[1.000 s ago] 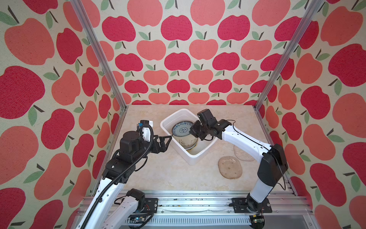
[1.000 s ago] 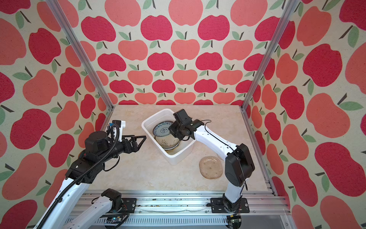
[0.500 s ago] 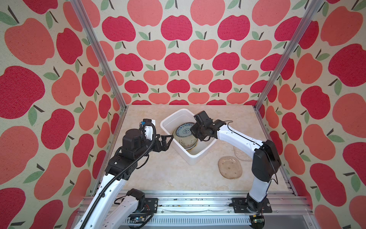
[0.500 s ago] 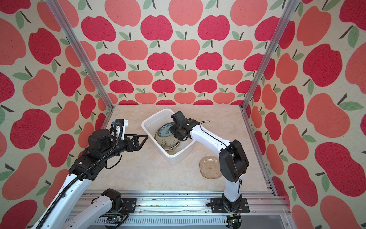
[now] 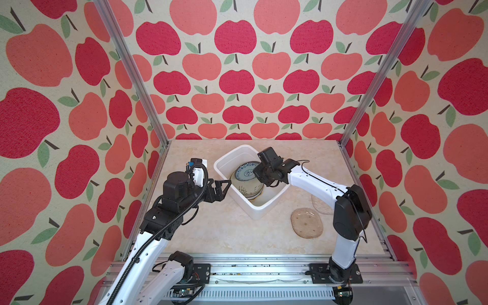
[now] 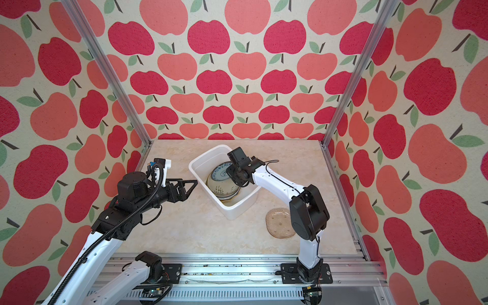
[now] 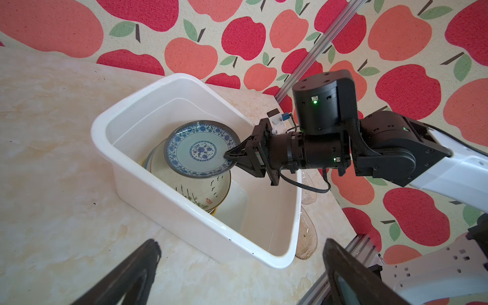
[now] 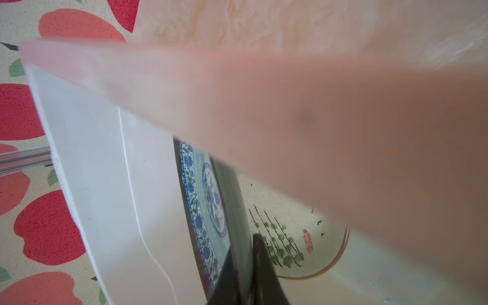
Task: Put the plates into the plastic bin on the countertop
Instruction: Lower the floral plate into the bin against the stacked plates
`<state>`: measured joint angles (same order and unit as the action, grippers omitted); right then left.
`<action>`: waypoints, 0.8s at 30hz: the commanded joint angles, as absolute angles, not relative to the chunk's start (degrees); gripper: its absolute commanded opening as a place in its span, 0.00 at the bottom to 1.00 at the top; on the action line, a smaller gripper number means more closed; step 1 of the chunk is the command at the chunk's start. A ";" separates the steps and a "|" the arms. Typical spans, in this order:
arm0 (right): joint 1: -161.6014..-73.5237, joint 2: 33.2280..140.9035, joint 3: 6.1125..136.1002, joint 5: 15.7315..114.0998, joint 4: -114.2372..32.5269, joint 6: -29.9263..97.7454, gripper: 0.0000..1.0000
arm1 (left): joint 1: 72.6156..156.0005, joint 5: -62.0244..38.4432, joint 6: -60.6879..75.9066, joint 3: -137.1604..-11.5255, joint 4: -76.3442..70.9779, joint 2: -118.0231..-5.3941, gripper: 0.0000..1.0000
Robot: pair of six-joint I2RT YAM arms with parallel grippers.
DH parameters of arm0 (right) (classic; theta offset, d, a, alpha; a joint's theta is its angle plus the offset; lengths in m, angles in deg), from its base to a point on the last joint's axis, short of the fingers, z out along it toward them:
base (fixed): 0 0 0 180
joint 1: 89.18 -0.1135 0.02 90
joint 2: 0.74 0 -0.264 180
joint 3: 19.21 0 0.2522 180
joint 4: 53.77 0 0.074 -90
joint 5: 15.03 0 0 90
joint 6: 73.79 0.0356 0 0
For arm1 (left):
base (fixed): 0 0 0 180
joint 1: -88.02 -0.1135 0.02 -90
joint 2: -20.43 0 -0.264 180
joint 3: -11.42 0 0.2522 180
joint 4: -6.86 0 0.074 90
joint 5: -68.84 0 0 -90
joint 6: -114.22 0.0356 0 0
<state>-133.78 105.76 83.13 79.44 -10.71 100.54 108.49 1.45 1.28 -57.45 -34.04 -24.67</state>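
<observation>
Pinching the rim of the blue-patterned plate (image 7: pixel 200 149), the right gripper (image 7: pixel 230 156) has its jaws nearly together on that edge, reaching in over the right-hand wall of the plastic bin (image 7: pixel 184 211); the plate hangs tilted inside the bin, above a cream plate (image 7: pixel 203 191) painted with green sprigs, which tops a stack of plates; whether the blue plate's far edge touches that stack I cannot tell; in the right wrist view a blurred pale band close to the lens hides much of the scene. The stack sits toward the bin's far end; the bin floor at the near corner is bare. The left gripper (image 5: pixel 224 188) hovers outside the bin, just beside its left wall, jaws spread wide and holding nothing. On the countertop (image 5: pixel 224 232) a glass plate (image 5: pixel 306 222) lies flat near the bin's near-right side; a second glass plate (image 5: pixel 319 207) shows partly behind the right arm; the stretch in front of the bin, up to the aluminium rail (image 5: pixel 250 260), is open.
</observation>
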 commanded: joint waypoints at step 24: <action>-143.14 102.54 74.50 100.36 -17.32 124.19 0.00 | 108.37 2.43 4.10 -56.38 -33.87 -23.34 0.99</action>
